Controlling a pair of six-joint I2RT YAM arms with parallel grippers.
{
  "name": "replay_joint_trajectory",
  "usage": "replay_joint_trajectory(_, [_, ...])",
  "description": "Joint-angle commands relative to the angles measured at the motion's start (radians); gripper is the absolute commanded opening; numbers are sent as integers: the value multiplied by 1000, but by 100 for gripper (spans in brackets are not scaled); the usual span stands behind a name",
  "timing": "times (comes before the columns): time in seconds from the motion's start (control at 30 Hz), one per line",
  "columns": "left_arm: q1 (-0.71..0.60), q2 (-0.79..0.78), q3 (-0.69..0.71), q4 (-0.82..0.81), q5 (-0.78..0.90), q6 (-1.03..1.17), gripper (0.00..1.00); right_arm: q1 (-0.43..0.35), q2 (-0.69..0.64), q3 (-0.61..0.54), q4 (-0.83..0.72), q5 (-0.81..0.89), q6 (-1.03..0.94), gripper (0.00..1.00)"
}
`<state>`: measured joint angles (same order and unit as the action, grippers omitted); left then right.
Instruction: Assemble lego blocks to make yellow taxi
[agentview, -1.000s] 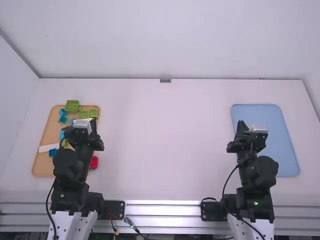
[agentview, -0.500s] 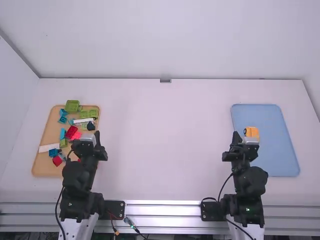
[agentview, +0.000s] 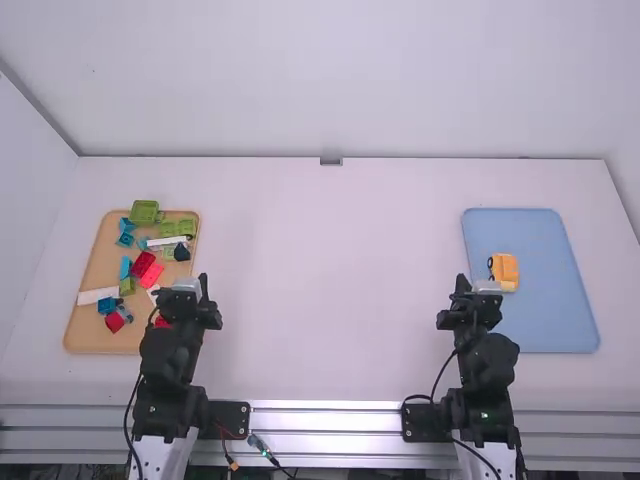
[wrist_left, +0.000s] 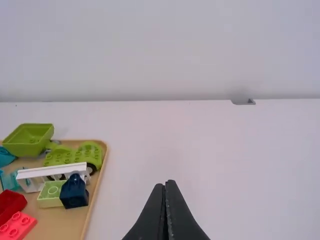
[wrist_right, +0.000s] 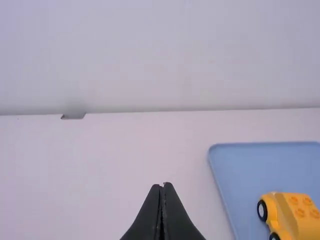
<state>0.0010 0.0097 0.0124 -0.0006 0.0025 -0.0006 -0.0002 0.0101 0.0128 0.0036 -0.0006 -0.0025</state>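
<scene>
One black left end effector (agentview: 203, 281) and one right end effector (agentview: 461, 281) are closed, empty; right of both, one wheeled yellow car (agentview: 505, 268) is seen on one blue tray (agentview: 545, 325).

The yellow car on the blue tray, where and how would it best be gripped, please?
Probably from straight above, the right claw closing across the raised, studded block of the yellow car, above its wheels: it stands studs up, and this boxy part should grip more firmly than they would.

The left gripper (agentview: 203, 284) has drawn back toward its base and the table's middle, uncovering red blocks (agentview: 144, 263); the right gripper (agentview: 462, 284) likewise. The yellow car (agentview: 506, 270) has come into view.
</scene>
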Motion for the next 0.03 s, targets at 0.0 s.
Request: replay_joint_trajectory(0.0, [-1, -10, -12, 1, -2, 1, 0, 0, -10, -13, -4, 1, 2, 0])
